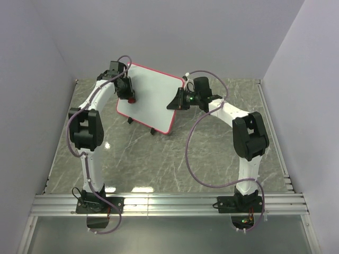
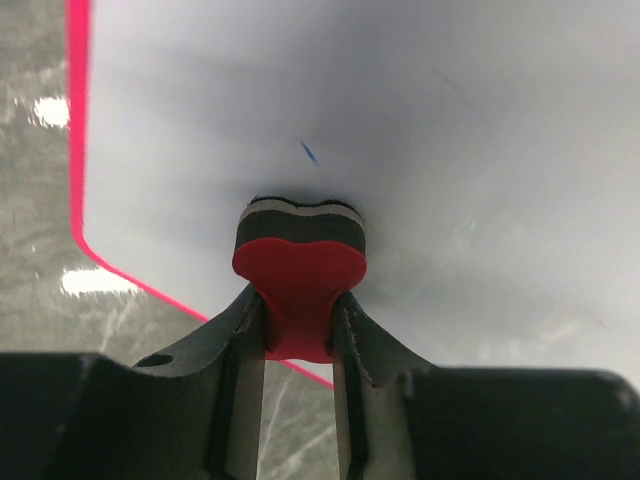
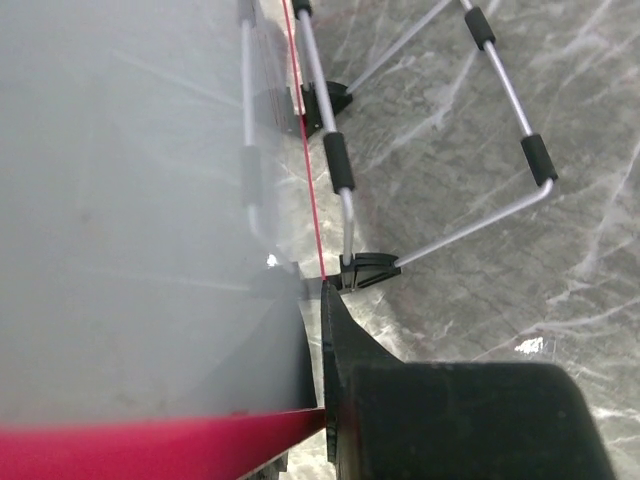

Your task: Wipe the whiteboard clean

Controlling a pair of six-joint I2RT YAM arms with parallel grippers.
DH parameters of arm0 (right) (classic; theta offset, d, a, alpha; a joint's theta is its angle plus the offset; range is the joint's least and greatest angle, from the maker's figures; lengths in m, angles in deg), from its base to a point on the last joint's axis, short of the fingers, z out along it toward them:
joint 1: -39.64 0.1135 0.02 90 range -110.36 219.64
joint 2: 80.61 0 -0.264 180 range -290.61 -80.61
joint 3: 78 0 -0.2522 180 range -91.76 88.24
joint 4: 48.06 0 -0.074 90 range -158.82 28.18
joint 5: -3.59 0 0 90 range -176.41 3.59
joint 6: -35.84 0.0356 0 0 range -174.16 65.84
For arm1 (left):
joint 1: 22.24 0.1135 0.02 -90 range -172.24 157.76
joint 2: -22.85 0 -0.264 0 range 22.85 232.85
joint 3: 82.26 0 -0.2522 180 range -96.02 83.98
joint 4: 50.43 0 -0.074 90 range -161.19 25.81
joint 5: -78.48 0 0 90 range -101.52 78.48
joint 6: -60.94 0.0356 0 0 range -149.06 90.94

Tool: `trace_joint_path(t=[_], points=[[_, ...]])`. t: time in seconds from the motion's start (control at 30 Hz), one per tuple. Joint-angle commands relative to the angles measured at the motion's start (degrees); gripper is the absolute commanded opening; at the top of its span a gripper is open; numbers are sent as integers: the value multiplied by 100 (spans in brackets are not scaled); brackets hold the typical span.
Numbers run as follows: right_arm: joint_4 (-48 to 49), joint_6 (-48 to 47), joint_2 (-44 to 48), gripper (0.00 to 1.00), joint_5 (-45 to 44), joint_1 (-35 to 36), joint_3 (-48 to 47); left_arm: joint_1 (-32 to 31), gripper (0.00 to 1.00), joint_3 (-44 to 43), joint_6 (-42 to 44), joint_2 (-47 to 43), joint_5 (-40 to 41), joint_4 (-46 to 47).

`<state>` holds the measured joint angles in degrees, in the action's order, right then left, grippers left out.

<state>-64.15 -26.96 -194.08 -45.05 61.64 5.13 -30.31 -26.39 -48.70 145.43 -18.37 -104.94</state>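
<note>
Whiteboard [image 1: 153, 100] stands propped at the far middle of the desk [image 1: 159, 164], long side running left to right. Our left fingers [image 2: 235, 325] are clamped on the red eraser [image 2: 300, 265], pad flat against the board's left end, so most of the face lies off to its right. Right fingers [image 3: 340, 340] pinch the right edge. Red frame, face nearly clean, one tiny blue tick [image 2: 309, 152] just past the pad.

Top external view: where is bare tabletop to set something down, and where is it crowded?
Largest free patch: table between left arm and right arm, from the whiteboard forward to the rail, though a cable crosses it. Crowded at the board: left gripper holds the eraser against it, right gripper clamps its right edge.
</note>
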Motion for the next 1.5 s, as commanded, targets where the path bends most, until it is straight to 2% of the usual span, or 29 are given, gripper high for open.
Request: trace_joint_path(t=[0.0, 0.17, 0.43, 0.5, 0.77, 0.87, 0.9, 0.93, 0.97, 1.33, 1.47], points=[[-1402, -910, -52, 0, -119, 349, 339, -98, 0, 365, -75, -805, 44, 252], [-1367, -909, -26, 0, -225, 340, 497, -98, 0, 1262, -207, -1535, 114, 489], [-1165, -936, 132, 41, -445, 323, 972, -98, 0, 1869, -330, -2353, 255, 454], [-1077, -927, 220, 46, -480, 305, 1094, -98, 0, 1913, -356, -2493, 246, 367], [-910, -892, 483, 52, -533, 217, 1324, -106, 0, 2370, -488, -3073, 360, 217], [-901, -875, 650, 60, -612, 173, 1368, -106, 0, 2537, -523, -3310, 465, 155], [-866, -840, 694, 69, -603, 156, 1376, -106, 0, 2633, -541, -3424, 474, 147], [-857, -813, 738, 69, -595, 147, 1377, -106, 0, 2678, -558, -3486, 500, 129], [-840, -787, 843, 89, -568, 121, 1377, -106, 0, 2730, -585, -3548, 553, 129], [-787, -646, 1730, 92, -594, -55, 1578, -106, 0, 3223, -813, -4190, 676, -3], [-734, -567, 2241, 92, -918, -126, 1903, -106, 0, 3556, -936, -4462, 869, -38]])
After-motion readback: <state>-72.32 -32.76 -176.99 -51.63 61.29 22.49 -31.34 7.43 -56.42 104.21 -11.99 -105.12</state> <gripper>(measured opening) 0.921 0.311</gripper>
